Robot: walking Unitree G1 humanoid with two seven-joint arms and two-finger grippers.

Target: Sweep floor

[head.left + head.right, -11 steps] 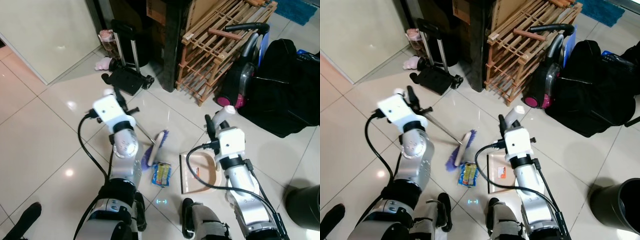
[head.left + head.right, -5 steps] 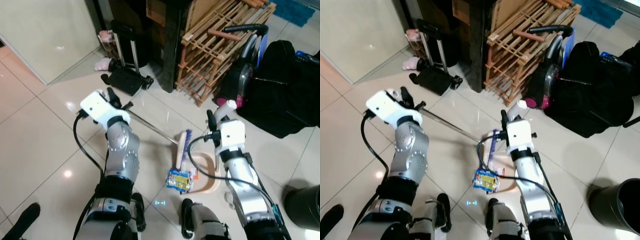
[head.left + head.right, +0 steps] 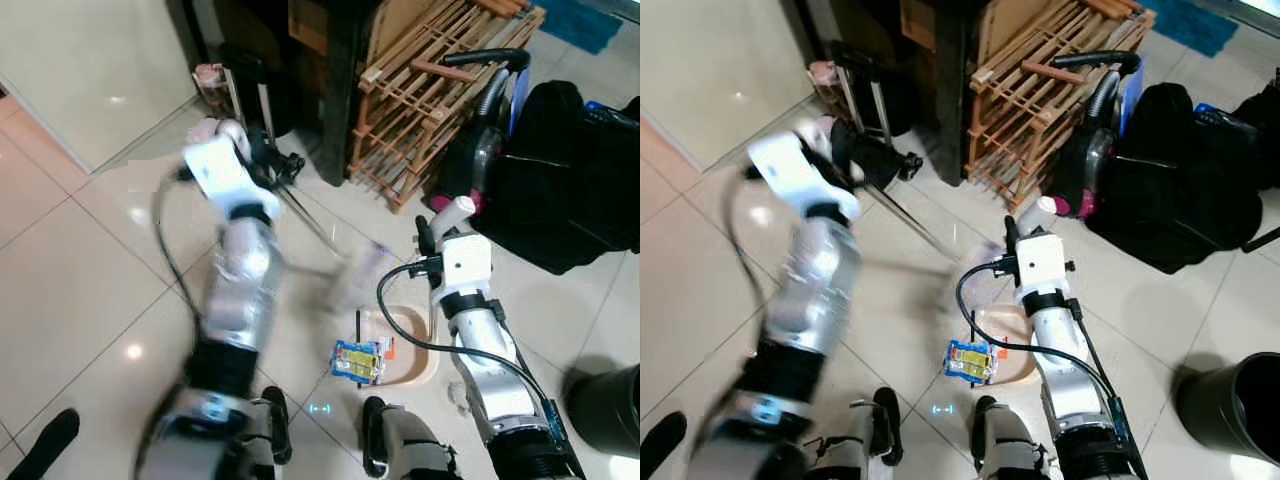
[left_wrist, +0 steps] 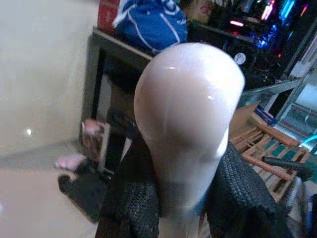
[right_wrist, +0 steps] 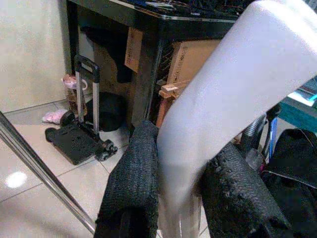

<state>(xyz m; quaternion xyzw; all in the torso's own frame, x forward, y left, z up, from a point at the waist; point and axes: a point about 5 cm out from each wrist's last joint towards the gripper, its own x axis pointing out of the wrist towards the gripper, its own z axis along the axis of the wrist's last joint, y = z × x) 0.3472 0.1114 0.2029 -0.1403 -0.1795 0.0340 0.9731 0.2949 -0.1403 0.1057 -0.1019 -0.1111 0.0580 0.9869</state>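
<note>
My left gripper is raised over the floor, blurred by motion, and shut on the white knob at the top of the broom. The metal shaft slants down to the purple broom head, a blur just beyond the dustpan. The beige dustpan lies flat on the tiles before my feet. A blue and yellow snack packet rests on its front lip. My right gripper is shut on the dustpan's white upright handle.
A wooden slatted rack leans against dark furniture ahead. A vacuum cleaner and a black bag lie to the right, a folded hand trolley to the left. A black bin stands at the near right.
The left arm swept the packet from the bare tiles onto the dustpan's lip, then swung up and away, drawing the broom head off beyond the pan. The right arm kept the dustpan in place.
</note>
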